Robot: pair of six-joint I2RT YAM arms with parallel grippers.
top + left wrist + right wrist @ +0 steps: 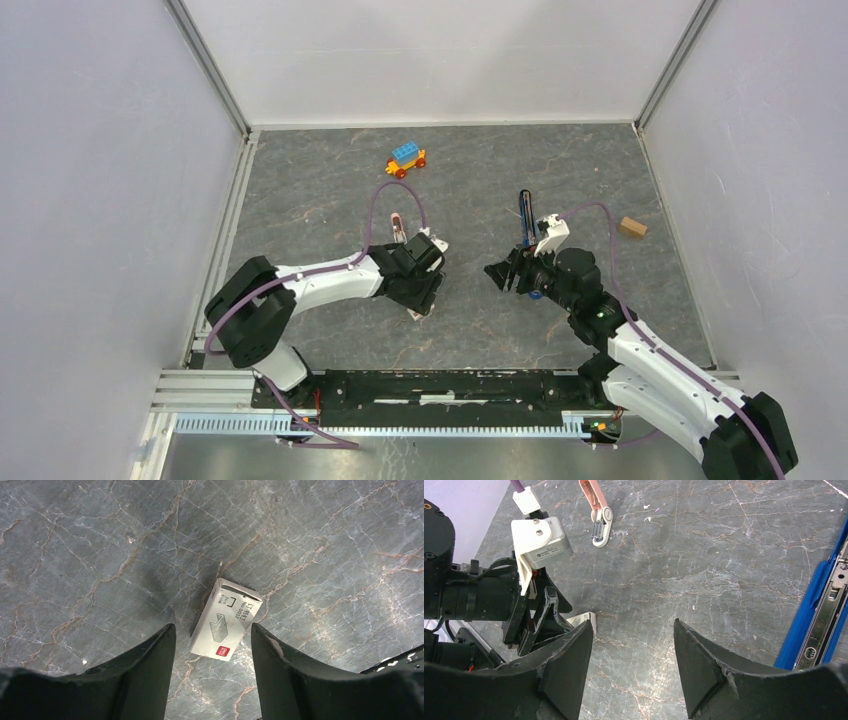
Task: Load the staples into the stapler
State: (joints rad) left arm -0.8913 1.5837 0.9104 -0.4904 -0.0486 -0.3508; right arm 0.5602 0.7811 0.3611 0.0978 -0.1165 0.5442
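The white staples box [225,625] lies flat on the grey marbled table, just ahead of and between the tips of my left gripper [212,626], which is open and empty above it. In the top view the box [414,314] peeks out under the left gripper [428,288]. The dark-blue stapler [525,222] lies opened out behind my right gripper [503,275]. Its blue body and silver rail show at the right edge of the right wrist view [819,615]. The right gripper [631,622] is open and empty over bare table.
A pink tool [398,228] lies behind the left gripper, also in the right wrist view [596,510]. A toy car [406,158] stands at the back centre. A small wooden block [631,228] lies at the right. White walls enclose the table.
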